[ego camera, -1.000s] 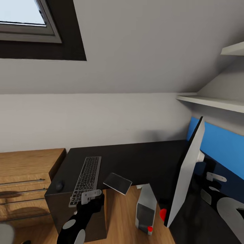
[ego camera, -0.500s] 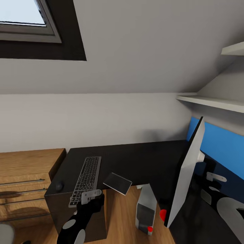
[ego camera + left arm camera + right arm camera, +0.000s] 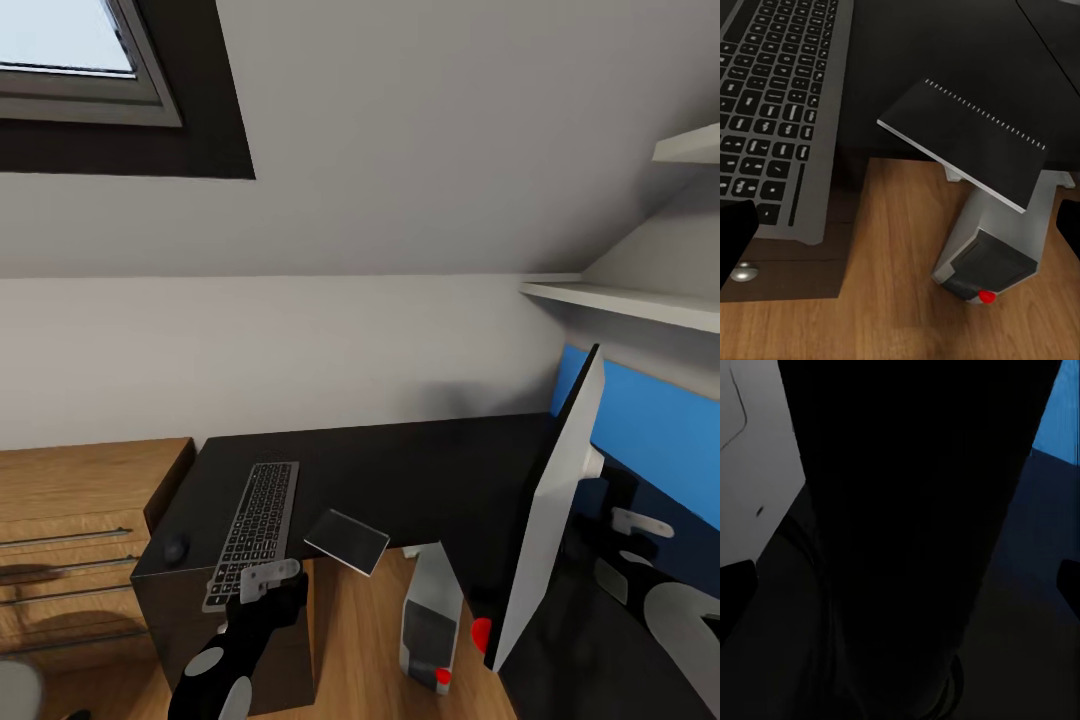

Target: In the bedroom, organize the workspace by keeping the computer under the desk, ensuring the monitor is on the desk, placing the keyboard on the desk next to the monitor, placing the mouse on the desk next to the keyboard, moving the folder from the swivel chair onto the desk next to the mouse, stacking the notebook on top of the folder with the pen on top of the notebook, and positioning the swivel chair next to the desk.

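The left gripper (image 3: 268,578) is seen just off the near edge of the desk (image 3: 420,470), fingers apart and holding nothing, at the near end of the keyboard (image 3: 253,530), whose long axis runs away from that edge toward the wall; the left arm is judged the nearer one to it. Beside the keyboard a dark notebook (image 3: 964,140) overhangs the near edge above the computer (image 3: 430,620) on the floor, with the mouse (image 3: 176,548) at the desk's near left corner. Farther right the monitor (image 3: 550,520) stands on the desk and would crowd any shift of the keyboard toward it; the right gripper (image 3: 635,522) lies behind it, and its finger state cannot be told
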Available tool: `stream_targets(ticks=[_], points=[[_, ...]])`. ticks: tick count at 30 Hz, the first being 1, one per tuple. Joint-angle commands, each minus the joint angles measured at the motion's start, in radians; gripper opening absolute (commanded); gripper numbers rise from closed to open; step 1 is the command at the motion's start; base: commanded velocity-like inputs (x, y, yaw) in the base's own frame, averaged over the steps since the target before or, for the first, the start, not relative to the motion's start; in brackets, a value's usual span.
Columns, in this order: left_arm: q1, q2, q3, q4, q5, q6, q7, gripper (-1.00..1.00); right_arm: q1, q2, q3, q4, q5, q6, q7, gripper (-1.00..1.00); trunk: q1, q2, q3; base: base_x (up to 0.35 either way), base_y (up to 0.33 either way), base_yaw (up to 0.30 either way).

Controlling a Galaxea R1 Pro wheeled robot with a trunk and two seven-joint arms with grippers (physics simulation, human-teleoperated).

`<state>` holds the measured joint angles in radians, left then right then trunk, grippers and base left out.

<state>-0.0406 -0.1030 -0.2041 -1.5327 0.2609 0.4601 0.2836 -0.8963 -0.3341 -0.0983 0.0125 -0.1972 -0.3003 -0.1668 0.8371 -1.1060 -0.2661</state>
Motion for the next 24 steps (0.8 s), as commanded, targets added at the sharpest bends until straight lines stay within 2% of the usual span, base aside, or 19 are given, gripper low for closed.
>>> stream_targets(ticks=[1, 17, 18, 24], points=[[-0.001, 0.0, -0.001, -0.001, 0.011, 0.003, 0.009, 1.0, -0.001, -0.001, -0.007, 0.001, 0.0, -0.005, 0.001, 1.0, 0.0, -0.001, -0.001, 0.0, 0.0, 0.0], [-0.001, 0.0, -0.001, 0.001, 0.011, 0.003, 0.009, 1.0, -0.001, -0.006, -0.008, 0.001, -0.002, -0.005, 0.001, 1.0, 0.0, -0.001, -0.001, 0.031, -0.016, 0.0], [-0.001, 0.0, -0.001, 0.001, 0.011, 0.003, 0.009, 1.0, -0.001, -0.006, -0.008, 0.001, -0.002, -0.005, 0.001, -1.0, 0.0, -0.001, -0.001, 0.002, -0.001, 0.0], [-0.001, 0.0, -0.001, 0.002, 0.011, 0.003, 0.009, 1.0, -0.001, -0.006, -0.008, 0.001, -0.002, -0.005, 0.001, -1.0, 0.0, -0.001, -0.001, 0.0, 0.0, 0.0]])
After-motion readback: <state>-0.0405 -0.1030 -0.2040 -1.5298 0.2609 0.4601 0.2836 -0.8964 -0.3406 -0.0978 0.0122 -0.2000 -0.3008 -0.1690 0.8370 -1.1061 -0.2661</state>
